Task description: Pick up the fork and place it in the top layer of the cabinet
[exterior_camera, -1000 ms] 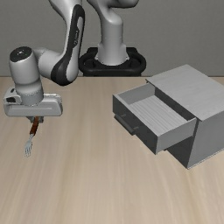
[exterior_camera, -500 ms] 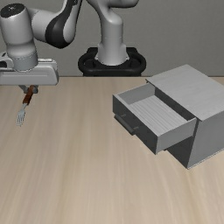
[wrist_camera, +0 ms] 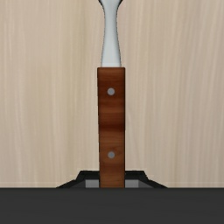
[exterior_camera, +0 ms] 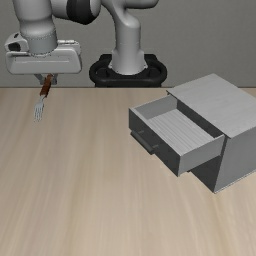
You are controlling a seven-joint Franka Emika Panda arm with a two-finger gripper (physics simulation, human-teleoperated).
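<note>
A fork (exterior_camera: 41,103) with a brown wooden handle and a silver neck hangs tines down, well above the wooden table, at the exterior view's left. My gripper (exterior_camera: 43,84) is shut on its handle. In the wrist view the fork (wrist_camera: 111,122) runs straight out from between my fingers, the handle's end held between them and its two rivets facing the camera. The grey cabinet (exterior_camera: 212,130) stands at the exterior view's right. Its top drawer (exterior_camera: 178,133) is pulled out and looks empty inside.
The robot's black base (exterior_camera: 127,70) stands at the far side of the table. Bare wooden table (exterior_camera: 80,190) stretches between my hand and the cabinet.
My hand has risen with the fork, lifting it from near the table surface to well above it, and has shifted a little toward the exterior view's right.
</note>
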